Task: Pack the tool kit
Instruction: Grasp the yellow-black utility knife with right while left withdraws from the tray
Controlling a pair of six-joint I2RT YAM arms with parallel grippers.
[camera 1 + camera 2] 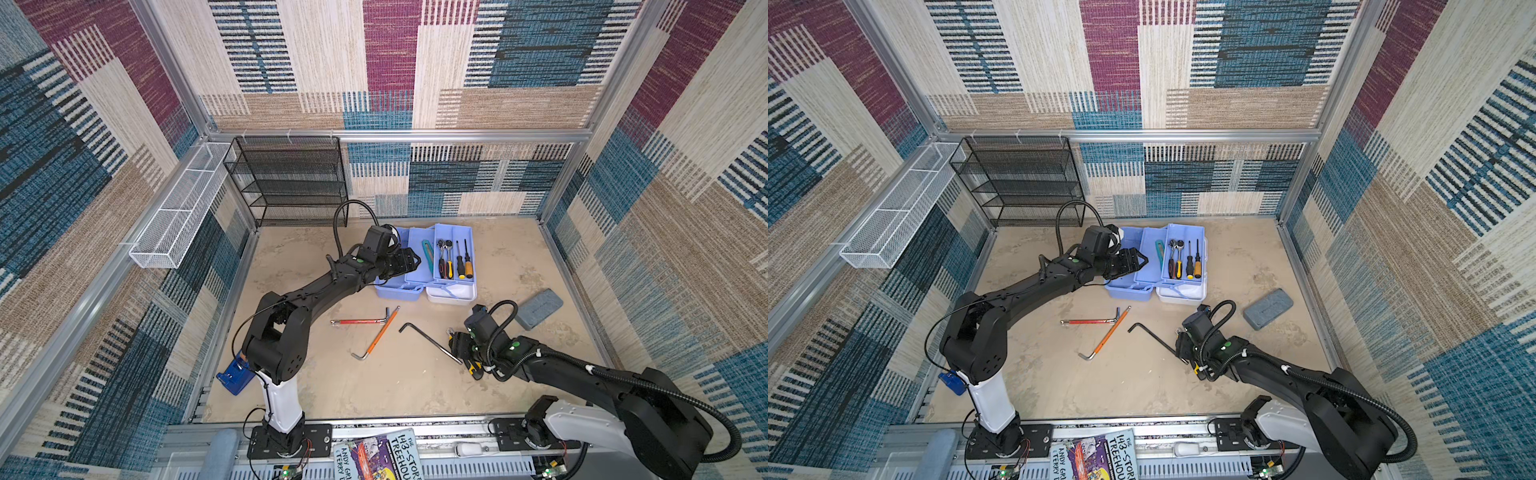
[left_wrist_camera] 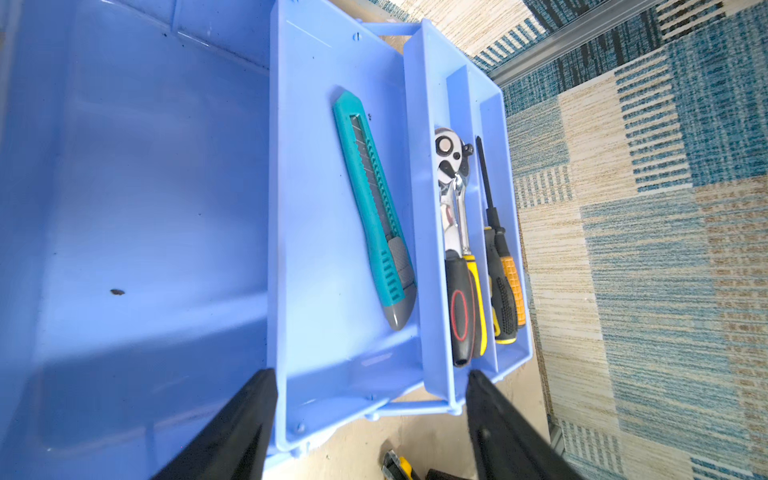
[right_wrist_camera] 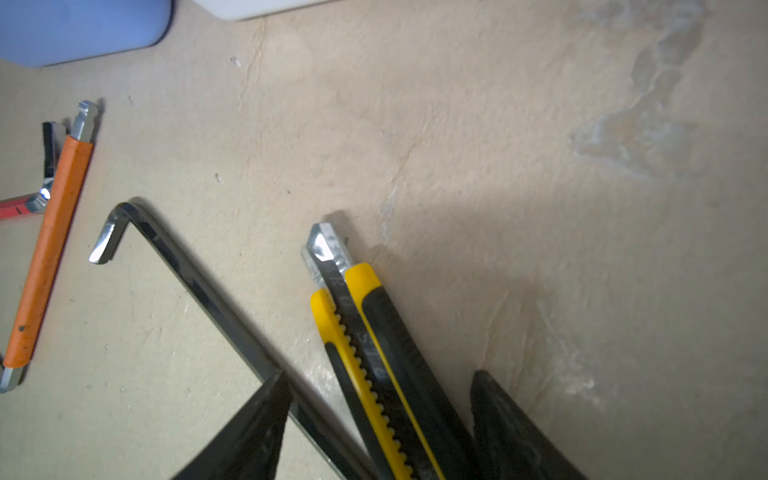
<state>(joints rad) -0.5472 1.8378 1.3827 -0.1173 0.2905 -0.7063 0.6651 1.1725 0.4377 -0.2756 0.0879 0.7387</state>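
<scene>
The right gripper, jaws apart around the yellow knife lying near the toolbox, could pinch the black hex key too, since it runs under one finger; the left gripper hangs open over the toolbox.

Left arm outstretched, left end effector spread; right end effector spread, angled down.

book title: "the 143-stor… treehou…", cut off at the frame's edge
book authors: "andy gri… & terry…", also cut off
yellow utility knife blade: faint stamped marks, not legible
</scene>
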